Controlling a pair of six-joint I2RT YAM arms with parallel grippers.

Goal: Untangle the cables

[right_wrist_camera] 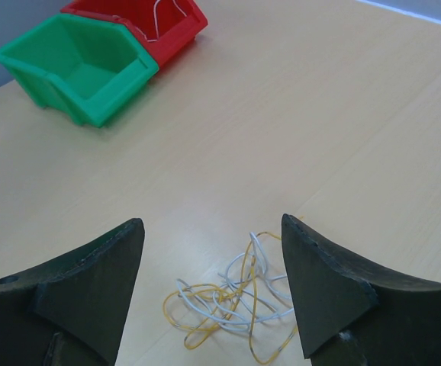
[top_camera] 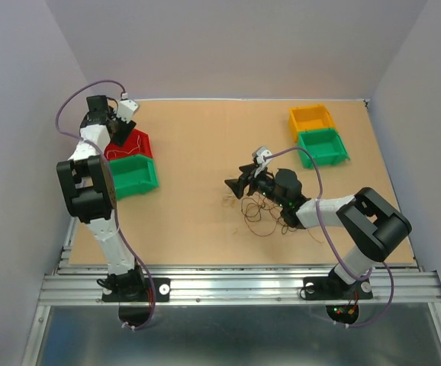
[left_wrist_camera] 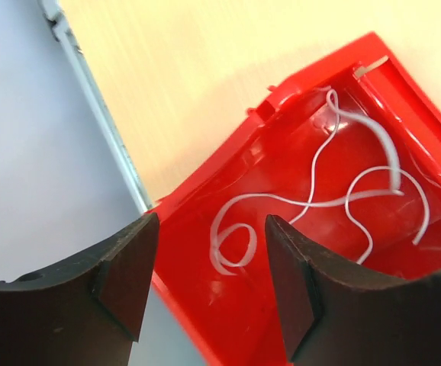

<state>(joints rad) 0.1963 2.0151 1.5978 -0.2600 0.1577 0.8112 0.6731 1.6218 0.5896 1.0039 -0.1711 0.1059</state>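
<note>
A small tangle of thin yellow and whitish cables [right_wrist_camera: 236,301] lies on the table just below my open, empty right gripper [right_wrist_camera: 213,229]. In the top view the tangle [top_camera: 266,212] spreads as faint pale loops at the right gripper's fingertips. My left gripper [left_wrist_camera: 211,229] is open and empty over the far left corner of a red bin [left_wrist_camera: 251,320]. A loose whitish cable [left_wrist_camera: 320,194] lies in loops on that bin's floor. In the top view the left gripper [top_camera: 121,114] hovers above the red bin [top_camera: 138,142] at the far left.
A green bin [top_camera: 135,177] stands against the red bin; both show in the right wrist view, the green bin [right_wrist_camera: 75,65] in front. An orange bin [top_camera: 312,118] and a second green bin [top_camera: 323,146] stand at the far right. The table's left edge rail [left_wrist_camera: 98,107] runs beside the red bin.
</note>
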